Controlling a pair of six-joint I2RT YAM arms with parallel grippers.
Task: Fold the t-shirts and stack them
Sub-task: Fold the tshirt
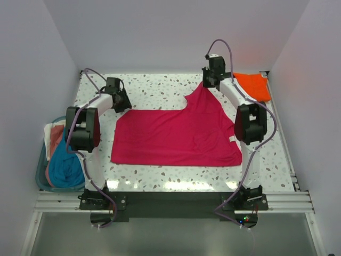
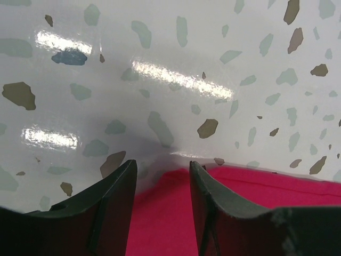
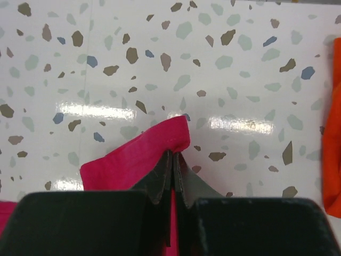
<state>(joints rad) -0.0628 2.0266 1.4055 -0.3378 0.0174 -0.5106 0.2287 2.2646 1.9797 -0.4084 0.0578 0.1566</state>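
The magenta-pink t-shirt (image 1: pixel 176 136) lies spread on the table, its far right corner pulled up toward the back. My right gripper (image 1: pixel 205 84) is shut on that corner; in the right wrist view the pink cloth (image 3: pixel 144 157) is pinched between the closed fingers (image 3: pixel 173 160). My left gripper (image 1: pixel 123 104) is open over the shirt's far left corner; in the left wrist view the pink cloth (image 2: pixel 165 213) lies between and below the spread fingers (image 2: pixel 162 170). The orange t-shirt (image 1: pixel 253 85) lies bunched at the back right and shows at the right edge of the right wrist view (image 3: pixel 333 133).
A teal basket (image 1: pixel 42 170) holding blue and white-orange cloth stands off the table's left edge by the left arm. The speckled tabletop (image 1: pixel 160 85) ends at white walls at the back and sides. A metal rail (image 1: pixel 176 200) runs along the near edge.
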